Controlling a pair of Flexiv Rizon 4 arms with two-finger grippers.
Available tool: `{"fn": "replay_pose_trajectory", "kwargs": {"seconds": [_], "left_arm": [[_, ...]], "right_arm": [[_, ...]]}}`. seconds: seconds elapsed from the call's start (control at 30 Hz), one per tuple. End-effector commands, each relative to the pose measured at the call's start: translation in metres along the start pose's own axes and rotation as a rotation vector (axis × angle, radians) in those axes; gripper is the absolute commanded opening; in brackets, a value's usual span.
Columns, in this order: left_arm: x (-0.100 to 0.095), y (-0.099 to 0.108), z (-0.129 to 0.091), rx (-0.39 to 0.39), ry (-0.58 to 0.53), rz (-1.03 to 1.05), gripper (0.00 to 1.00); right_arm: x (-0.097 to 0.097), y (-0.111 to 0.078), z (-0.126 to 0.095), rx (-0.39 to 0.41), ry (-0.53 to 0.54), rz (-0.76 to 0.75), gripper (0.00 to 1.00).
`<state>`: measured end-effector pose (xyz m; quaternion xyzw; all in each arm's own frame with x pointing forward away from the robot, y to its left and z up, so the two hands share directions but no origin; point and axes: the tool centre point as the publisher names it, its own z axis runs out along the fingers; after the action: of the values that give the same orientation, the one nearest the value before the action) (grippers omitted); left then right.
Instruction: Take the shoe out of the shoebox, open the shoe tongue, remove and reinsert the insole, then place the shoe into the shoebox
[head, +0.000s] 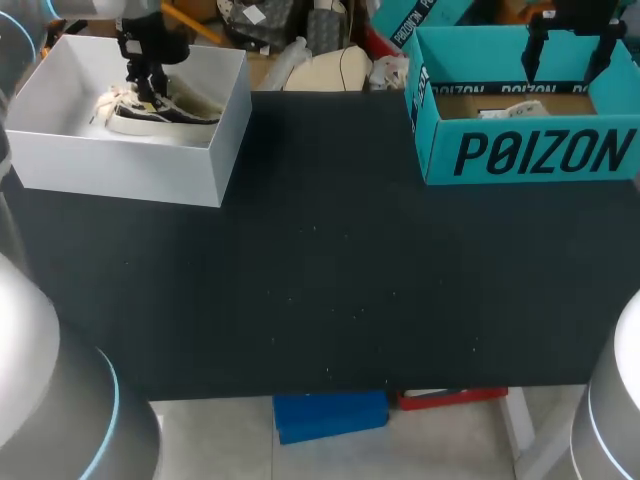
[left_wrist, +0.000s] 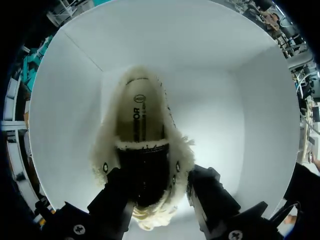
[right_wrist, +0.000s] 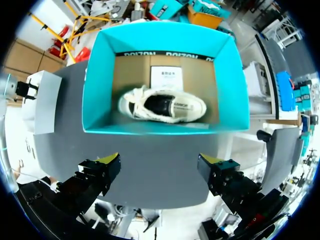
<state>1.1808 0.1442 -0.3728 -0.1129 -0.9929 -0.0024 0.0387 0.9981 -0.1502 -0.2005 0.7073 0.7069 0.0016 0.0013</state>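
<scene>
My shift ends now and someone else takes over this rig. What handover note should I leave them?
Left hand: down inside the white shoebox at the fleece-lined shoe; whether it grips is unclear.
Right hand: open and empty, hovering over the teal shoebox, which holds a second shoe.
Done: nothing that shows. Both shoes lie in their boxes, and the insole is in place.
Left: every step, starting with lifting the shoe out.
</scene>
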Motion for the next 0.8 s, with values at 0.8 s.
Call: {"fn": "replay_pose_trajectory", "kwargs": {"seconds": [0.8], "left_arm": [[0.041, -0.003, 0.011, 0.034, -0.054, -0.066, 0.37]], "right_arm": [[0.000, 0.001, 0.000, 0.001, 0.000, 0.000, 1.00]]}}
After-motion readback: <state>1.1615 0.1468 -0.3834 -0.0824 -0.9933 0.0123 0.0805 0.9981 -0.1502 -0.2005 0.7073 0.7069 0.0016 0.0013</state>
